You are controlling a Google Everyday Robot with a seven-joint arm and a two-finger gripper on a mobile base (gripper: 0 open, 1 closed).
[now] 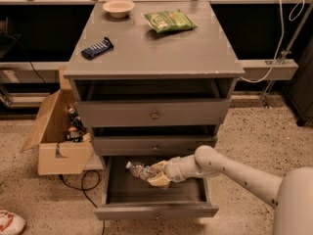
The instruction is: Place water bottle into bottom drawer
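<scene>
The water bottle, small and clear with a white cap pointing left, is held lying sideways over the open bottom drawer. My gripper is shut on the bottle's right end, its pale fingers above the drawer's inside, just below the middle drawer's front. The white arm reaches in from the lower right. The bottom drawer is pulled out and its dark inside shows no other objects.
The grey cabinet top carries a green chip bag, a beige bowl and a dark blue snack bar. An open cardboard box with items stands left of the cabinet. A shoe lies at lower left.
</scene>
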